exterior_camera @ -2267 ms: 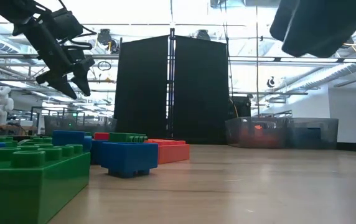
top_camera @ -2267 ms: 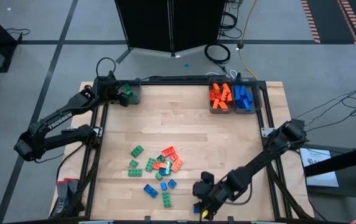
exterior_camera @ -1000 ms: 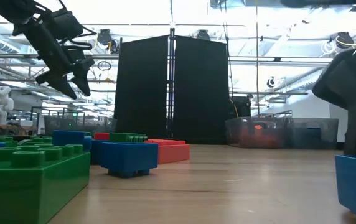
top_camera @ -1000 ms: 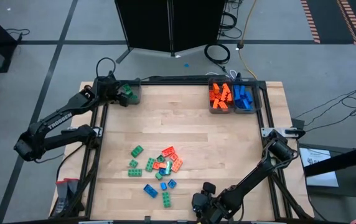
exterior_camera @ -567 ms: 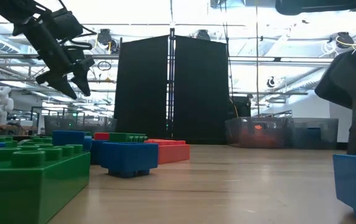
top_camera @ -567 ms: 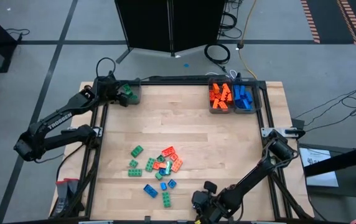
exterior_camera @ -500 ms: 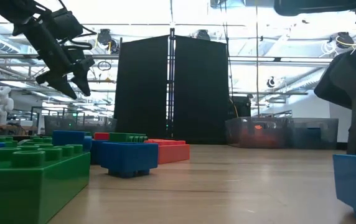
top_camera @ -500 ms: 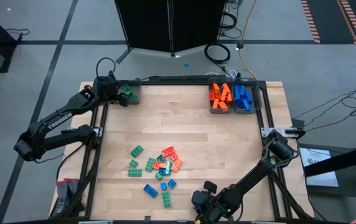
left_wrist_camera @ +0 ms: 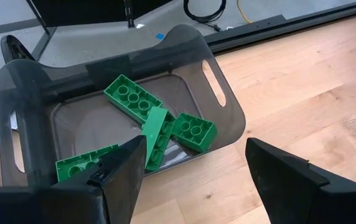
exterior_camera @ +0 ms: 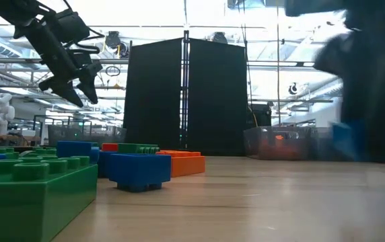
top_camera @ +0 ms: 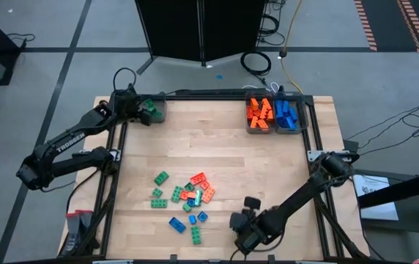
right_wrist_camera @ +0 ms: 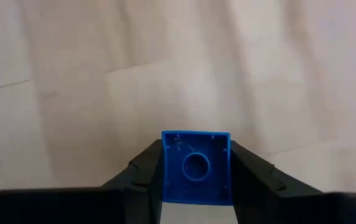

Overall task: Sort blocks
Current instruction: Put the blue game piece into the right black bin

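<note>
Blue block (right_wrist_camera: 196, 166) clamped in right pincer (top_camera: 243, 238) above table (top_camera: 268, 176).

You see the right gripper (right_wrist_camera: 196, 171) closed on a blue block (right_wrist_camera: 196, 167), one dark finger (right_wrist_camera: 142, 167) pressed against each side of it. The block's hollow underside faces you, a round tube at its middle, so it looks like a small square brick, though only this face shows. Beyond it lies the pale wooden table (right_wrist_camera: 165, 62), blurred, with a faint seam between boards running across. The block appears to be held clear above the wood.
</note>
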`<state>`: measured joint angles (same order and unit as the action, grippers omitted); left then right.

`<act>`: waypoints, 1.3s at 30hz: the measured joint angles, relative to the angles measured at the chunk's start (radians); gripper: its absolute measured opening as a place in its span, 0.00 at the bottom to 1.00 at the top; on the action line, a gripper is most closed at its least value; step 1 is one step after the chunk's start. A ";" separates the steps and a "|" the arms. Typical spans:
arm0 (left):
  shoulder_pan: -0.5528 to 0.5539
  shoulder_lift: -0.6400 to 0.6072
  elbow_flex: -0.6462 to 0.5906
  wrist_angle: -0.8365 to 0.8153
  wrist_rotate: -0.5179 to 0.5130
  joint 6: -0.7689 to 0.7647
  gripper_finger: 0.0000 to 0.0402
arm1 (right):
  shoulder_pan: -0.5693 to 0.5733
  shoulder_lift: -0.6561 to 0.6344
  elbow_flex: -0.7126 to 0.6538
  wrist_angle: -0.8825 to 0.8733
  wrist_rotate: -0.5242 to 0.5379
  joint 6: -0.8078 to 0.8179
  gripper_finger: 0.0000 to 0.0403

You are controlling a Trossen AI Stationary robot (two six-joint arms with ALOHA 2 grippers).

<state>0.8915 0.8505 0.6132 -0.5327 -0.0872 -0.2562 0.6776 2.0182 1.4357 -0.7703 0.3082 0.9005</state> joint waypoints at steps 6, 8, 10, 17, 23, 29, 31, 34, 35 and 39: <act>0.000 0.000 0.000 0.000 0.000 0.000 0.69 | -0.086 -0.094 0.001 -0.104 0.064 -0.170 0.30; 0.000 0.000 0.000 0.000 0.000 0.000 0.69 | -0.124 -0.132 0.001 -0.136 0.090 -0.219 0.30; 0.000 0.000 0.000 0.000 0.000 0.000 0.69 | -0.166 -0.169 0.001 -0.150 0.116 -0.267 0.30; 0.000 0.000 0.000 0.000 0.000 0.000 0.69 | -0.345 -0.314 0.002 -0.149 0.189 -0.461 0.30; 0.000 0.000 0.000 0.000 0.000 0.000 0.69 | -0.543 -0.457 0.003 -0.151 0.278 -0.584 0.30; 0.000 0.000 0.000 0.000 0.000 -0.001 0.69 | -0.800 -0.588 -0.043 -0.155 0.296 -0.629 0.30; 0.000 0.000 0.000 0.000 0.000 -0.003 0.69 | -0.891 -0.618 -0.061 -0.155 0.295 -0.655 0.30; 0.000 0.000 0.000 0.000 0.000 -0.019 0.69 | -1.029 -0.655 -0.095 -0.151 0.265 -0.680 0.30; 0.000 0.000 0.000 0.000 0.000 -0.026 0.69 | -1.073 -0.667 -0.109 -0.144 0.245 -0.685 0.30; 0.000 0.000 0.000 0.000 0.000 -0.027 0.69 | -1.253 -0.694 -0.174 -0.121 0.153 -0.704 0.30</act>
<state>0.8913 0.8505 0.6132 -0.5323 -0.0868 -0.2829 -0.5757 1.3240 1.2616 -0.8917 0.4617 0.1964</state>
